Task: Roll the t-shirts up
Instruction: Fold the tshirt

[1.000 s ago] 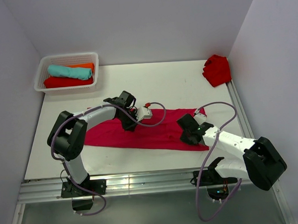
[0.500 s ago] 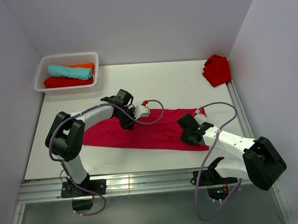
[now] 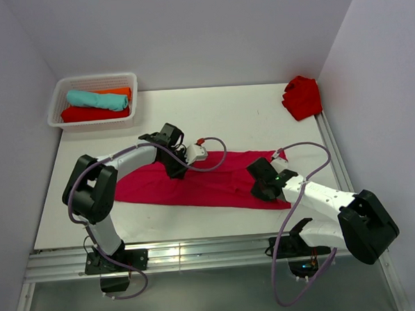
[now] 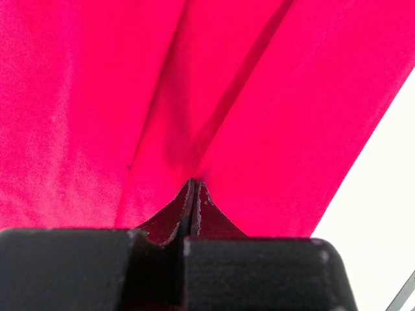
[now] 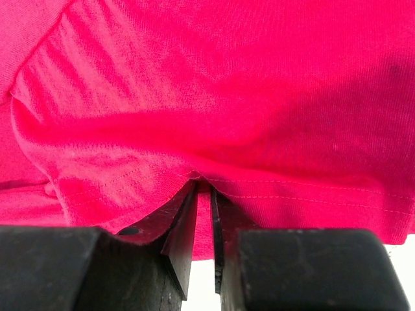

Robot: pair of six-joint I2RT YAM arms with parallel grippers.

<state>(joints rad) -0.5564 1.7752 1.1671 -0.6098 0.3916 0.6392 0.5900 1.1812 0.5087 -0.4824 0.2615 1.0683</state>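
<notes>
Strip-forming step: I am pinching the raspberry-crimson soft cloth t-shirt (image 3: 216, 186), left gripper (image 4: 194, 186) clamped tight on a fold, right gripper (image 5: 203, 188) nipping its hem; rolling probably needs regripping one end.

White table (image 3: 247, 111) — pale lilac walls (image 3: 187, 31)
</notes>
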